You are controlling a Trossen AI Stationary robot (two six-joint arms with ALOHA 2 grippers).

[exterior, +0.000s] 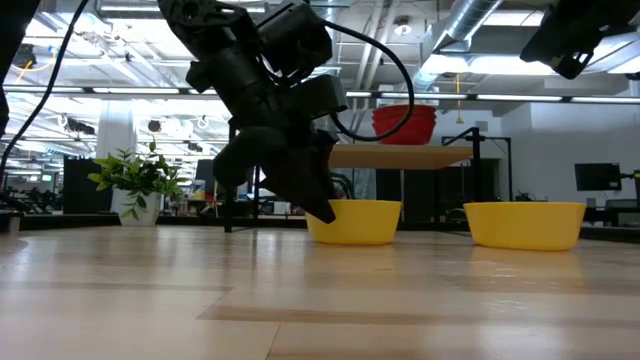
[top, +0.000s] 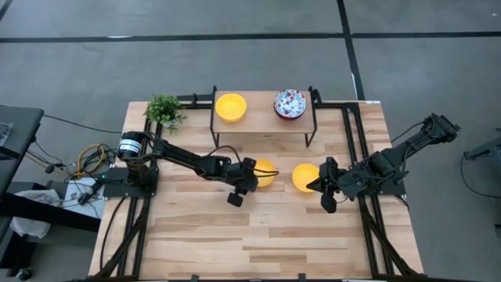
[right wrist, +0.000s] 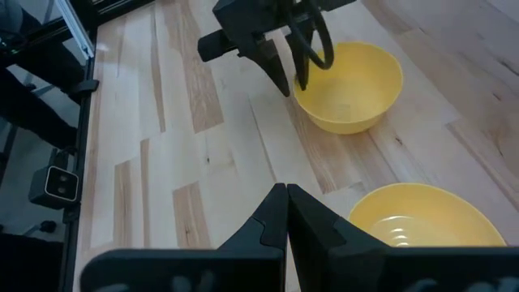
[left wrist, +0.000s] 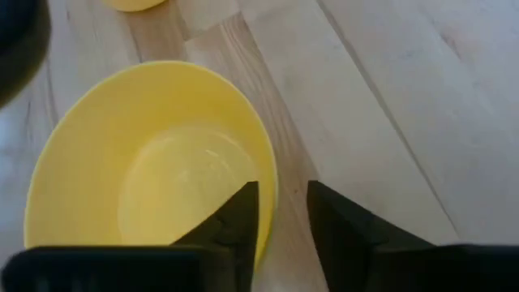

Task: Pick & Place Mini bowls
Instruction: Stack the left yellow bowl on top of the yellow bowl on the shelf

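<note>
One yellow mini bowl [top: 266, 171] rests on its base mid-table. My left gripper [left wrist: 282, 195] is open, tilted down at its near-left rim [left wrist: 271, 182], with one finger inside the bowl and one outside, a gap showing on both sides. A second yellow bowl [top: 304, 177] sits to its right. My right gripper [right wrist: 285, 195] is shut and empty, just right of that bowl [right wrist: 430, 215]. A third yellow bowl [top: 231, 107] and a floral bowl [top: 290, 103] stand on the raised shelf [top: 262, 121].
A small green potted plant [top: 163, 110] stands at the far left corner. The shelf's black legs [top: 213, 133] stand just beyond the two table bowls. Black rails [top: 368, 211] run along both table sides. The near half of the table [top: 258, 243] is bare wood.
</note>
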